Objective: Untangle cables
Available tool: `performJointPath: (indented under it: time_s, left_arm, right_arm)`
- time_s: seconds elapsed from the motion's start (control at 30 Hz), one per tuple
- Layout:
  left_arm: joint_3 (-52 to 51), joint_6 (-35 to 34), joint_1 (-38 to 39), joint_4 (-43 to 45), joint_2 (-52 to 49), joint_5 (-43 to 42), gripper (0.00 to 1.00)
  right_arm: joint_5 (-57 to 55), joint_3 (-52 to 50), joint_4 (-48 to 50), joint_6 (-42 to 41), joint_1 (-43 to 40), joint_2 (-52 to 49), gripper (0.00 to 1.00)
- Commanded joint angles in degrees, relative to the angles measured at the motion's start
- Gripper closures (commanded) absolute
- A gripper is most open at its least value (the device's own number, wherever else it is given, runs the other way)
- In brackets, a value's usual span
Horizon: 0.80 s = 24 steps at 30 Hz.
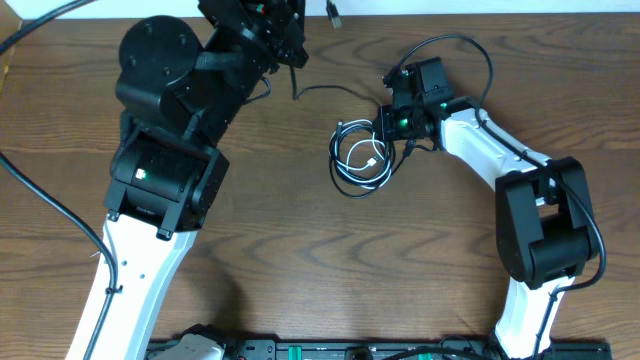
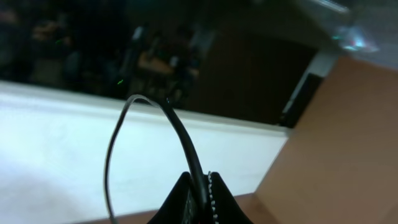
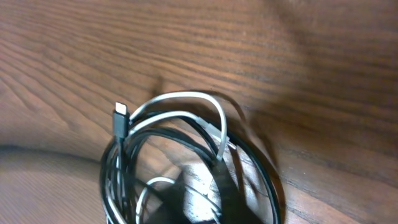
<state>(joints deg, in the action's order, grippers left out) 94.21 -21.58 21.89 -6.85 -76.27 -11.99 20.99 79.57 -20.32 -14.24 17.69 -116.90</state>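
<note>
Both nearly shut: left jaws pinch one black cable [image 2: 181, 130], right jaws are closing by the coiled cables [image 3: 186, 94].

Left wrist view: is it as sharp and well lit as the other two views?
No. Left wrist view: the black cable is fairly sharp, the background dark and blurred. Right wrist view: the grain of the table is crisp, but the cable coil goes soft toward the bottom edge. Overhead view: evenly lit and sharp, with soft shadows.
</note>
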Motion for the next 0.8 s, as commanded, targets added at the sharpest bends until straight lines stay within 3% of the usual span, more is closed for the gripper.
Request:
performJointPath:
  time_s: [0.0,0.2,0.47,0.6,0.77]
  left_arm:
    - [0.6,0.9,-0.8,-3.0,0.9,6.7,0.93]
    - [0.6,1.1,-5.1,-10.3,0.8,14.9,0.93]
    - [0.5,1.0,-12.6,-14.7,0.2,15.1,0.93]
    - [0.5,1.0,-14.3,-15.3,0.2,15.1,0.93]
    - [0.5,1.0,-14.5,-15.8,0.2,15.1,0.92]
  right_arm:
    - [0.4,1.0,-0.3,0.6,0.0,5.1,0.99]
    - [1.8,1.0,-0.7,0.6,-0.4,17.7,0.99]
    - [2.0,1.0,-0.7,-2.2,-0.5,33.1,0.99]
    - [1.7,1.0,0.2,-5.7,-0.5,36.9,0.99]
    - [1.4,2.5,8.0,-12.6,-2.1,39.0,0.99]
